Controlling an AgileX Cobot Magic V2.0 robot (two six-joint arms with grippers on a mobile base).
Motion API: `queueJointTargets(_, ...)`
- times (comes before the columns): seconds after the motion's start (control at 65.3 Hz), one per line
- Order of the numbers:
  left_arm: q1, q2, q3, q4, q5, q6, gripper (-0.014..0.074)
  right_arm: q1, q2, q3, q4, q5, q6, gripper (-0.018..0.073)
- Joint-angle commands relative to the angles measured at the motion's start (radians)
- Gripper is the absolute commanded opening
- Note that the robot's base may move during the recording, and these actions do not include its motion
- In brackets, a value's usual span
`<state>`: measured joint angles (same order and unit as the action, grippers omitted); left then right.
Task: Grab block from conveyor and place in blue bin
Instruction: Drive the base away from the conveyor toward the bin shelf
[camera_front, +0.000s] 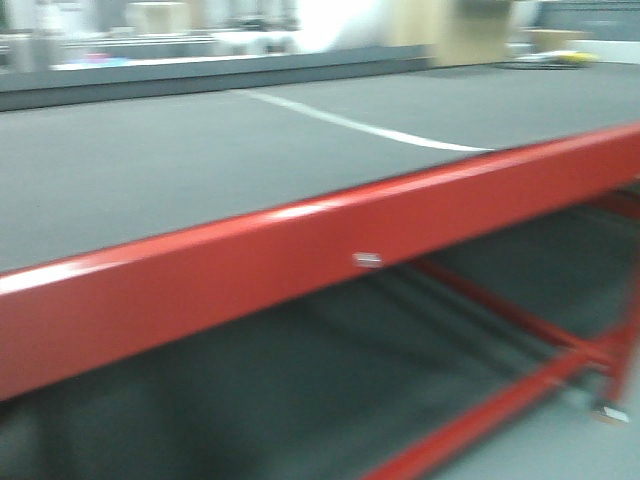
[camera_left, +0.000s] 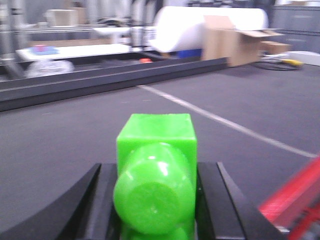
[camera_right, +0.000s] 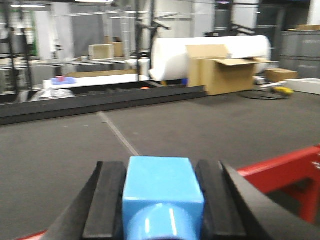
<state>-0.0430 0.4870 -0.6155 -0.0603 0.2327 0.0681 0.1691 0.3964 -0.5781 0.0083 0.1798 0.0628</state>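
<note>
The conveyor's dark grey belt (camera_front: 200, 170) runs wide on a glossy red frame (camera_front: 300, 270). In the right wrist view, my right gripper (camera_right: 160, 165) is shut on the bright blue block (camera_right: 162, 187), its black fingers (camera_right: 107, 200) pressed to both sides, held above the belt (camera_right: 60, 145) near the red edge (camera_right: 285, 167). In the left wrist view, my left gripper (camera_left: 157, 167) is shut on a bright green block (camera_left: 156, 135), also above the belt (camera_left: 60, 130). The blue bin is out of view. Neither gripper shows in the front view.
A white line (camera_front: 360, 125) crosses the belt. A black rail (camera_right: 100, 102) bounds the far side. Beyond it stand a large white roll (camera_right: 210, 50) and an open cardboard box (camera_right: 220, 75). Red legs and braces (camera_front: 520, 330) run under the frame.
</note>
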Motion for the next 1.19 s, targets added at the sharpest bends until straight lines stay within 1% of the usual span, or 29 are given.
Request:
queueJointTargets(0.0,-0.007,-0.004,-0.001,-0.004,-0.018,0.003,-0.0111,0.001,-0.003,-0.001,-0.008,-0.025,-0.003,-0.0162)
queueJointTargets(1.178,-0.007,-0.004,-0.001,-0.004,-0.018,0.003,-0.0111,0.001,-0.003,-0.001,-0.008,-0.025,-0.003,-0.0162)
